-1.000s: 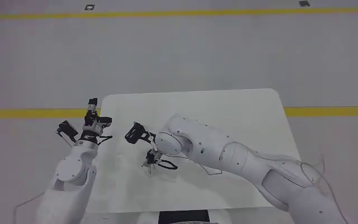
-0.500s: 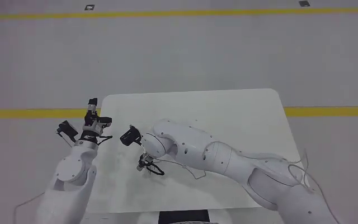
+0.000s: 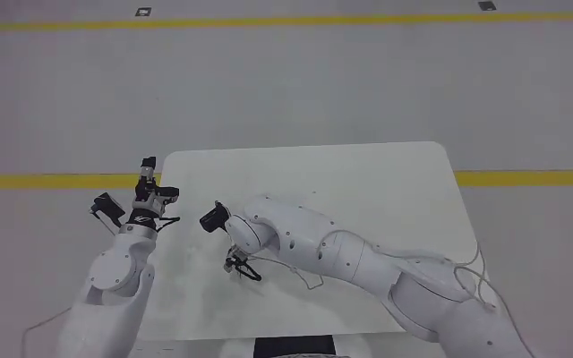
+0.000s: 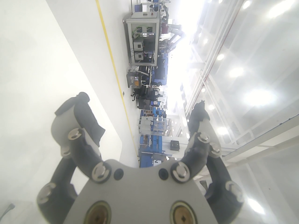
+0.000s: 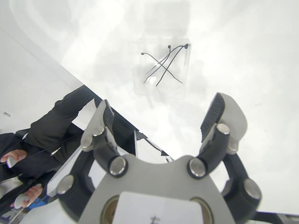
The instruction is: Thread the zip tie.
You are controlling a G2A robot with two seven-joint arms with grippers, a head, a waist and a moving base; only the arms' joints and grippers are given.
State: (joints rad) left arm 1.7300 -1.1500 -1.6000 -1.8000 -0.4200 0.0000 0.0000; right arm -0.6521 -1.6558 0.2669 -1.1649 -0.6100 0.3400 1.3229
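Observation:
Four black zip ties (image 5: 163, 66) lie crossed over each other in a shallow clear tray (image 5: 144, 87) on the white table (image 3: 376, 179). My right gripper (image 5: 161, 100) hangs open above the tray with nothing between its fingers. From above, that right gripper (image 3: 238, 265) sits over the table's front left part. My left gripper (image 4: 140, 101) is open and empty, held up in the air beside the table's left edge, where the top view also shows the left gripper (image 3: 154, 179).
The table edge (image 5: 77, 80) runs close to the tray on one side. A thin cable (image 3: 309, 279) trails from the right arm onto the table. The back and right of the tabletop are bare white.
The right arm has swung a little to the left and its gripper has shifted toward the table's left edge. The left arm has not moved.

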